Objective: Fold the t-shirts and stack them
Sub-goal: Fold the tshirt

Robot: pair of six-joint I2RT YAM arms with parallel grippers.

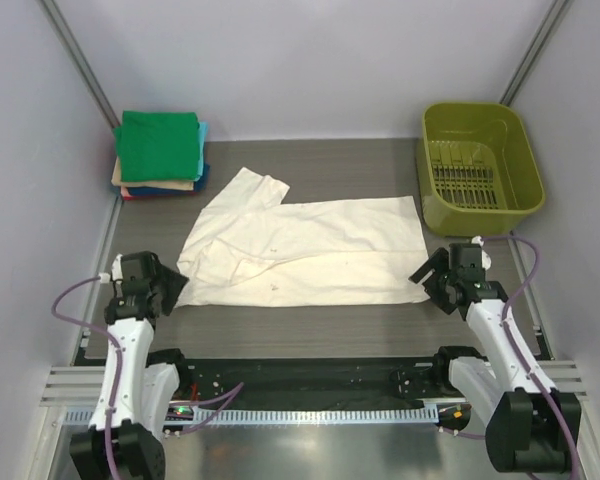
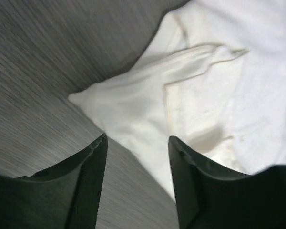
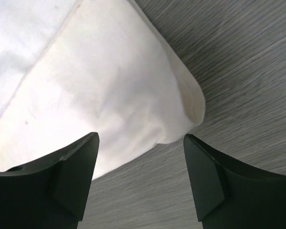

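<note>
The cream t-shirt (image 1: 300, 250) is laid flat across the middle of the top view, sleeves toward the left of the frame and hem toward the right, apparently so that both near corners can be reached at once. The left gripper (image 1: 168, 287) is set at the shirt's lower-left corner and the right gripper (image 1: 430, 274) at its lower-right corner. In both wrist views the jaws are seen spread apart at the cloth's edge, with nothing pinched between them. This placement is judged to follow a two-handed grasp, with the near edge just laid down and let go. The stack of folded t-shirts (image 1: 158, 150) is kept in the upper left of the frame and the olive basket (image 1: 528, 190) in the upper right, well apart from the cloth being worked
</note>
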